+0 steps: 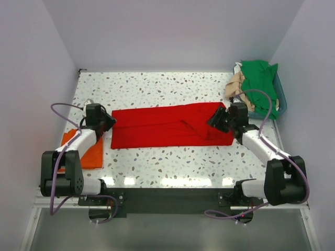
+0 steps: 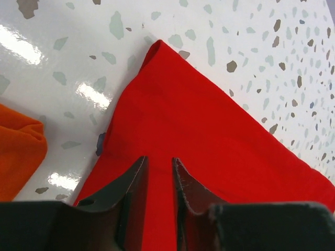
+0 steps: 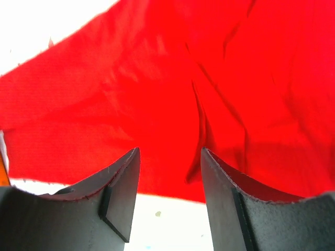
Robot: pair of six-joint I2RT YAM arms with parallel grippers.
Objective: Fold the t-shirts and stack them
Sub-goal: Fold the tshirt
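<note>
A teal plastic basket (image 1: 281,100) sits at the upper right of the top view. It holds a green t-shirt (image 1: 259,78), with a tan t-shirt (image 1: 235,83) draped over its left rim.

The red t-shirt (image 1: 157,128) lies flat in the middle of the speckled worktop (image 1: 157,89), folded into a long band. Its long axis runs left to right across the frame, and a loose crease shows near its right end. The orange t-shirt (image 1: 89,154) lies folded at the lower left, just beside the red one's left end but apart from it.

The left gripper (image 2: 158,162) is at the red shirt's left end. Its jaws are a narrow gap apart, and flat cloth shows between them. The right gripper (image 3: 170,154) is at the right end with its jaws spread wide and nothing between them; the rumpled red cloth lies just beyond its fingertips.
</note>
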